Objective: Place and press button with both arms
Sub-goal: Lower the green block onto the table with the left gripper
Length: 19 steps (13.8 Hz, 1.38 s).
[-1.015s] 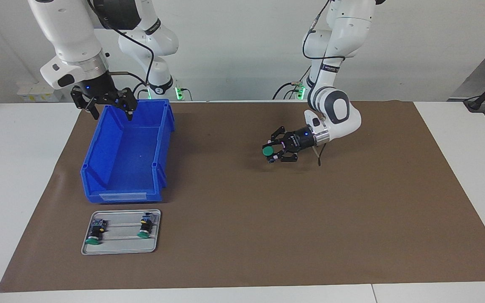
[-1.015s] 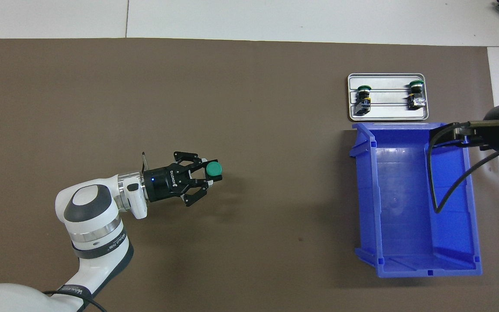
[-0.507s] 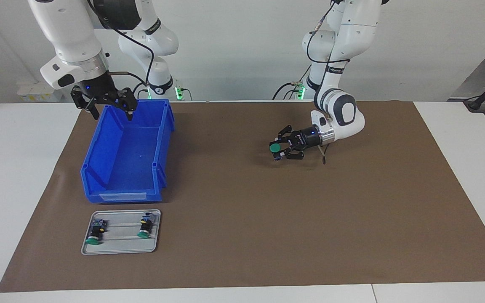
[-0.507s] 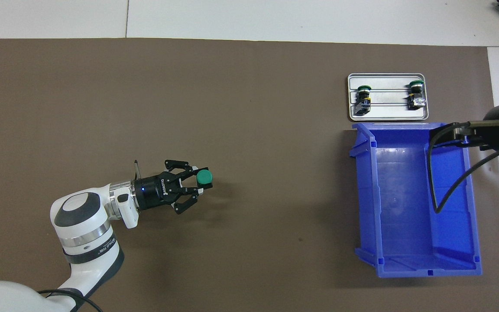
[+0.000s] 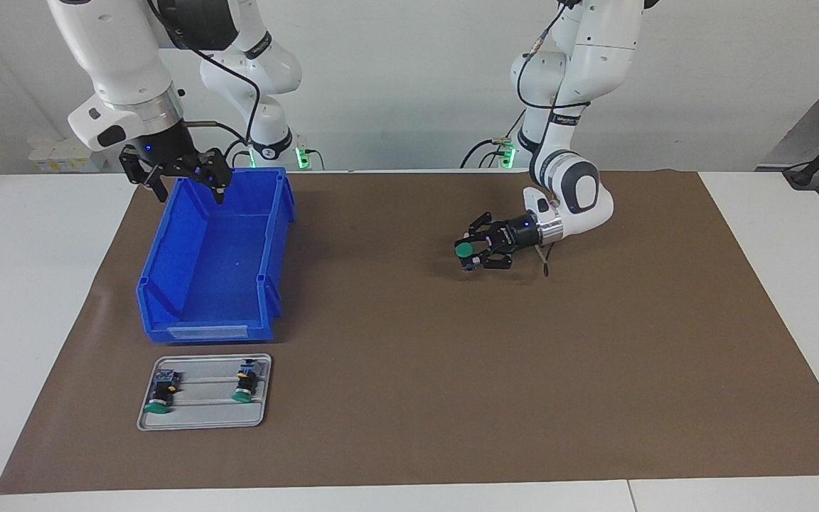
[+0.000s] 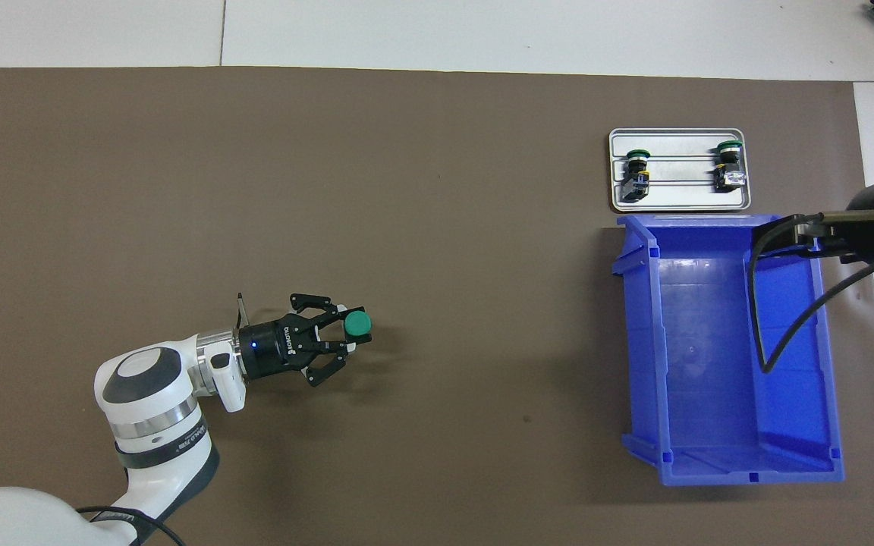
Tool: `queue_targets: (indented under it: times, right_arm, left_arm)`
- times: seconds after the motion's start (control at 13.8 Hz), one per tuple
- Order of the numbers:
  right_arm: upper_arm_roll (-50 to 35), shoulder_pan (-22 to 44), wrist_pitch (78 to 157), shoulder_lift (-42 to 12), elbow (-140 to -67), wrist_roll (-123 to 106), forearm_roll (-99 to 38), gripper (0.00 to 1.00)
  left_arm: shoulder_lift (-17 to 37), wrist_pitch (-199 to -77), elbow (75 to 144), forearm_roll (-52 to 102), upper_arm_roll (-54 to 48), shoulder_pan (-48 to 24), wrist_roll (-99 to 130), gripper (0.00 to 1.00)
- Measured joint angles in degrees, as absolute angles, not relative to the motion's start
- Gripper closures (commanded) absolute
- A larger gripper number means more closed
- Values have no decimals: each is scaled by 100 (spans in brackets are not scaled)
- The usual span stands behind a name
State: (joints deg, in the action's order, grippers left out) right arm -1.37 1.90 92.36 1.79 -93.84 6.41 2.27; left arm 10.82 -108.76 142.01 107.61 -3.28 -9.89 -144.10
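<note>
We've got the button (image 5: 464,250) gripped upright in the left gripper (image 5: 475,251), fingers partly closed round it, low over bare mat (image 5: 452,370). It's dropped lower since a sec ago, so set-down's prob. next. Right gripper (image 5: 176,173) waits wide open, empty, over the bin (image 5: 267,284).

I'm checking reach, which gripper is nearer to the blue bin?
Right. The right gripper hangs open over the bin's end nearest the tray; the left gripper holds the button mid-mat, well away.
</note>
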Motion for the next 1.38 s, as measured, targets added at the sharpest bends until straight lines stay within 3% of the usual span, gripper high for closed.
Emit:
queue_targets:
  times: [0.29, 1.01, 1.23, 1.38]
  right_arm:
    - [-138, 190, 9236, 179, -9384, 641, 227, 0]
    - [-138, 190, 9236, 179, -9384, 641, 227, 0]
    - [-138, 190, 9236, 179, -9384, 641, 227, 0]
    - [-138, 190, 9236, 179, -9384, 641, 227, 0]
  left_arm:
    - [1729, -10174, 14137, 10826, -318, -729, -15150, 66]
    - [2025, -9569, 14156, 10826, -329, -613, -15570, 62]
    - [2074, -9492, 14155, 10826, -325, -613, -15574, 55]
    - [2074, -9480, 14152, 10826, -322, -612, -15574, 44]
